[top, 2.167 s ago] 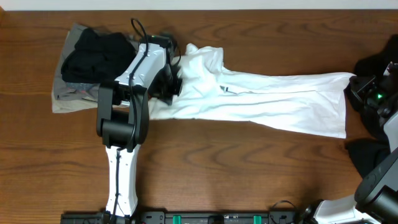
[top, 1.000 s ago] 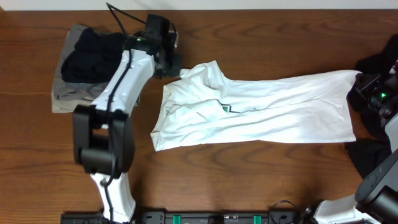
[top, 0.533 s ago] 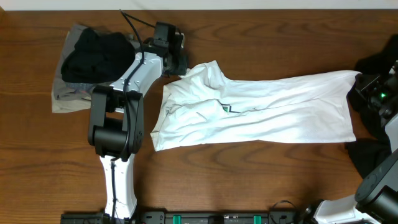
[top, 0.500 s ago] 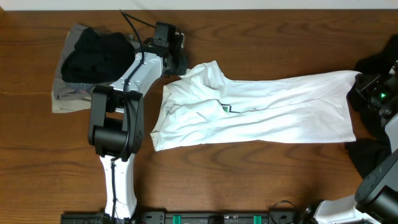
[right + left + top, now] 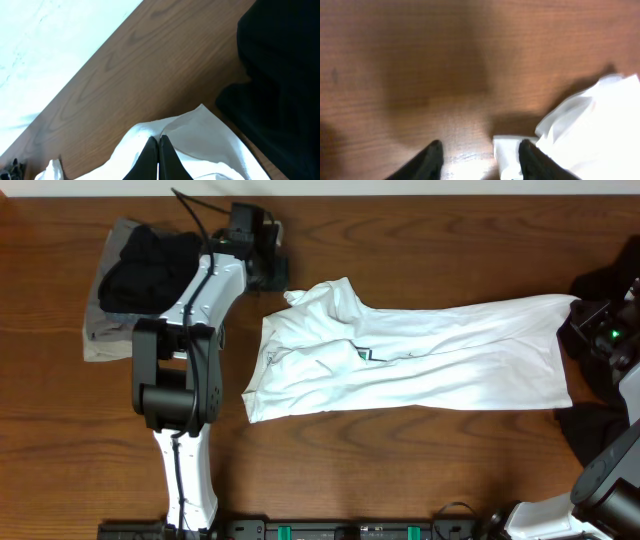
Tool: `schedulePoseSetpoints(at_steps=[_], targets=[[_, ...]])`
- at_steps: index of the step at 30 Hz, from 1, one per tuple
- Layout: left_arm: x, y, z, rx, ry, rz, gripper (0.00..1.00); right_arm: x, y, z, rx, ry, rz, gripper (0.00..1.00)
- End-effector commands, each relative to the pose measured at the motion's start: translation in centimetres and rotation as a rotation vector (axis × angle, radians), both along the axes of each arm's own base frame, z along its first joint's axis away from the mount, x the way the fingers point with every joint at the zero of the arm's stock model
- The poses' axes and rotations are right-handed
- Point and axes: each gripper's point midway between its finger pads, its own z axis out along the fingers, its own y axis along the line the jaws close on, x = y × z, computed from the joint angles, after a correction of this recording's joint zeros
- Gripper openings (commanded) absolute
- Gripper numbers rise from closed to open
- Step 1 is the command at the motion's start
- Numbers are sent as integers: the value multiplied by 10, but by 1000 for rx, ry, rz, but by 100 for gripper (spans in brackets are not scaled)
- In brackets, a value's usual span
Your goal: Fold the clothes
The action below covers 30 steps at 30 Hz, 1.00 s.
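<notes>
The clothes in play are a white T-shirt [image 5: 420, 355] with a small green-and-black print [image 5: 368, 354], stretched left to right across the table. My left gripper [image 5: 270, 275] hovers just past the shirt's upper left corner [image 5: 506, 152]. It stands open, and that corner lies on the wood between its fingers [image 5: 432, 156], close to the right one. My right gripper [image 5: 158, 147] is shut on the shirt's right edge [image 5: 565, 310], with white cloth [image 5: 200, 135] bunched at its tips.
A pile of black [image 5: 145, 265] and grey-tan [image 5: 105, 340] clothes lies at the back left, beside my left arm. More black clothes [image 5: 600, 280] sit at the right edge around my right arm, and show dark in the right wrist view [image 5: 280, 75].
The left gripper has opened, let go of the shirt's upper left corner and risen slightly toward the far edge of the table. The shirt lies flatter than two seconds ago. The right gripper has not moved.
</notes>
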Motion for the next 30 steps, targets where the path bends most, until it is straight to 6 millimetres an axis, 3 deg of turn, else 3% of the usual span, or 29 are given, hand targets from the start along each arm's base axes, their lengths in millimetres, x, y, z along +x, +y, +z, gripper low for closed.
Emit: schedulePoseSetpoints(at_steps=[1,10,13,15,17,20,23,26,30], targets=[[-13,-10,-3,-55,55,-21,56,-2,-3,6,-18,-12,-2,1],[-25,-25,-29,-35,94,-83,54,-2,-4,5,-22,-9,-7,1],[-27,-26,-39,-29,104,-97,42,-2,-4,5,-21,-9,-6,1],[-27,-26,-43,-27,111,-96,23,-2,-4,5,-21,-9,-6,1],[-22,-25,-42,-28,90,-96,9,-2,-4,5,-21,-8,-6,1],[-5,-24,-25,-36,13,-89,6,-2,-4,5,-21,-8,-6,1],[15,-21,5,-46,-80,-77,6,-2,-4,5,-21,-8,-7,1],[36,-4,39,-8,-173,-29,6,-2,-4,5,-21,-8,-8,1],[49,18,63,37,-245,26,6,-3,-4,4,-18,-3,-8,1]])
